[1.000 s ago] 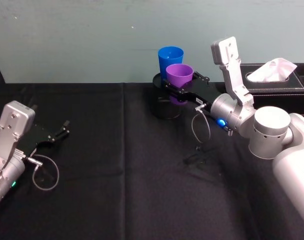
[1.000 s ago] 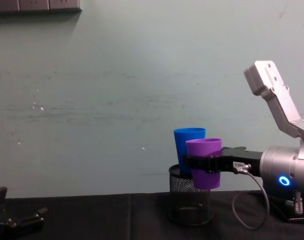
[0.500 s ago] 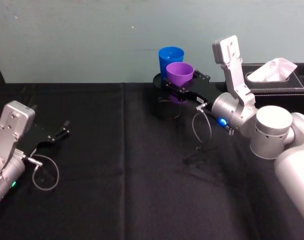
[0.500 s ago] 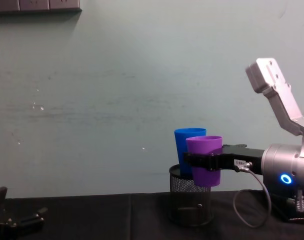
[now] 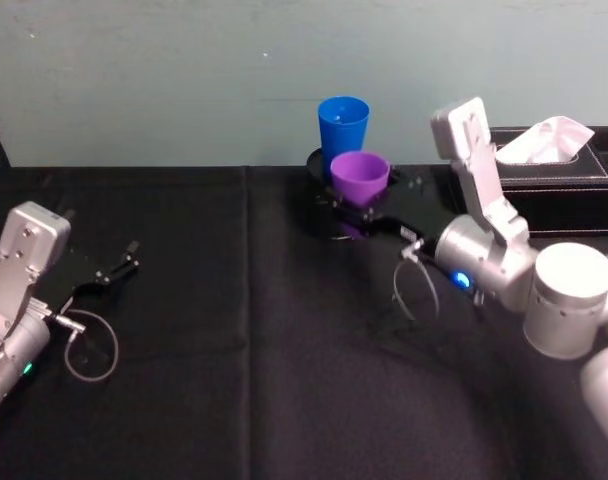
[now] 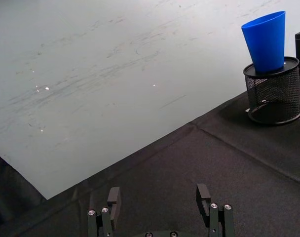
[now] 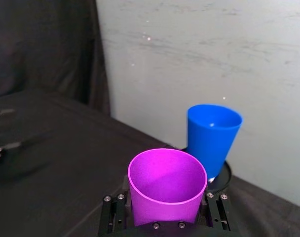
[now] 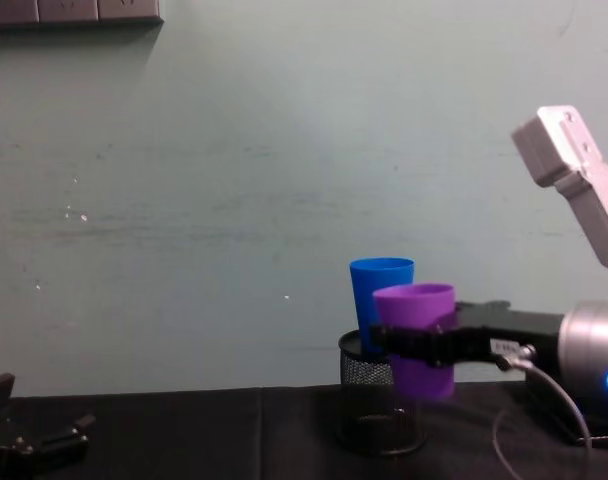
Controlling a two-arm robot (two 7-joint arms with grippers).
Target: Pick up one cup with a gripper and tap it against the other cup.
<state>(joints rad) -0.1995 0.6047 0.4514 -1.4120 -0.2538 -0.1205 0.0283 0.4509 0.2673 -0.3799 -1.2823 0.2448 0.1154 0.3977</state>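
In the head view we see the right gripper (image 5: 364,205) clenched around the purple cup (image 5: 359,177), which it holds in the air just in front of the blue cup (image 5: 343,123). The blue cup stands on a black mesh holder (image 5: 319,165) at the far edge of the black table (image 5: 244,340). The left gripper (image 5: 119,266) rests low on the left with its fingers spread apart.

In the left wrist view the left gripper's fingers (image 6: 113,200) are apart with nothing between them.

In the right wrist view the purple cup is upright between the jaws, and the blue cup is close behind it.

In the chest view the purple cup overlaps the blue cup; we cannot tell if they touch.

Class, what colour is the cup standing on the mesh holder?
Blue cup; the left wrist view shows it best.
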